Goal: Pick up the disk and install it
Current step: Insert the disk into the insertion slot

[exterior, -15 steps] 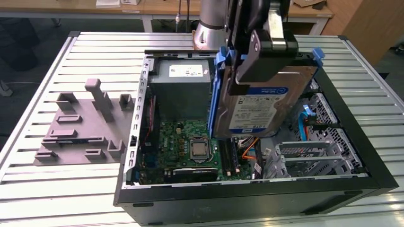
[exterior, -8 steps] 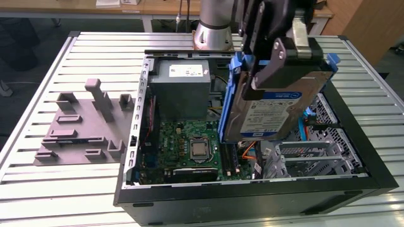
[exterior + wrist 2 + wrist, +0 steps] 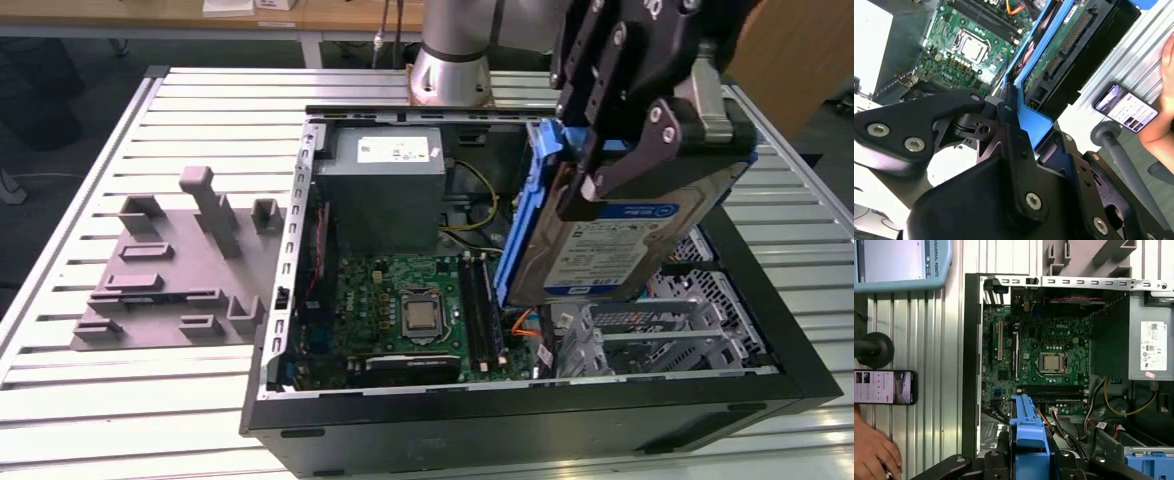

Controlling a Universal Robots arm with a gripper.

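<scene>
Where the arm reaches in at the upper part of the exterior view's right, the gripper (image 3: 627, 165) is clenched on the disk (image 3: 617, 245), which hangs on edge, tilted, above the open computer case (image 3: 534, 430) and beside the motherboard (image 3: 407, 300). In the second wrist view the gripper (image 3: 1019, 127) clasps the disk's (image 3: 1064, 45) blue carrier over the motherboard (image 3: 961, 50); a phone (image 3: 1126, 105) lies near a hand (image 3: 1164, 95). In the first wrist view the disk (image 3: 1026, 432) sits between the dark fingers (image 3: 999, 452), with the power-supply box (image 3: 1154, 340) beyond.
</scene>
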